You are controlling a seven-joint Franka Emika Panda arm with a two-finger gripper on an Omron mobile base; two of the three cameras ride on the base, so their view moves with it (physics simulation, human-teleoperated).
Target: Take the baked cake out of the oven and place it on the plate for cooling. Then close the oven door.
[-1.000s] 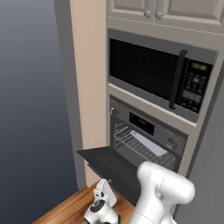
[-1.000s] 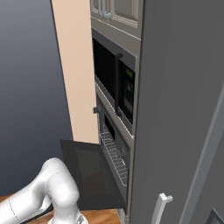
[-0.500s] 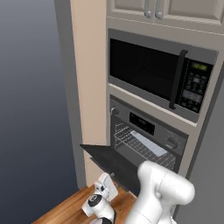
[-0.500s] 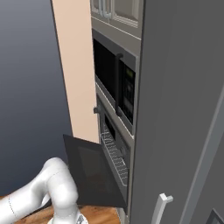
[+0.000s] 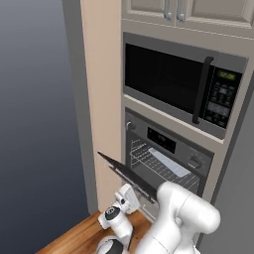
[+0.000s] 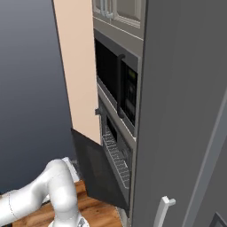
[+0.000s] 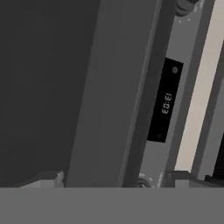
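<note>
Looking over the room from the left base view, I had a tall beige cabinet column (image 5: 101,99) against a dark grey wall (image 5: 34,109), with pale cupboard doors (image 5: 163,7) at the top and a wooden table (image 5: 84,235) at the bottom edge. A black microwave (image 5: 181,82) with a vertical handle sat above the oven (image 5: 166,149), whose grey steel panel carried a black display and a round knob at each side. The oven door (image 5: 126,173) stood partly raised, tilted up at a slant, and a wire rack (image 5: 161,166) showed in the cavity behind it. The arm's hand sat low beneath the door's outer edge, near the table.

The right base view gave me the door (image 6: 95,170) from the side: its dark panel tilted outward and up from the cabinet front, hinged at the bottom, and the rack (image 6: 116,155) ran back into the oven behind it. A grey appliance side (image 6: 186,111) with a pale handle took up the right half.

The hand view looked close along the door's grey steel frame (image 7: 109,96) and dark glass (image 7: 39,87), with the oven's black display (image 7: 164,103) and its digits beyond. I could not tell whether the claw was wide or closed. I could not make out a cake in the oven.
</note>
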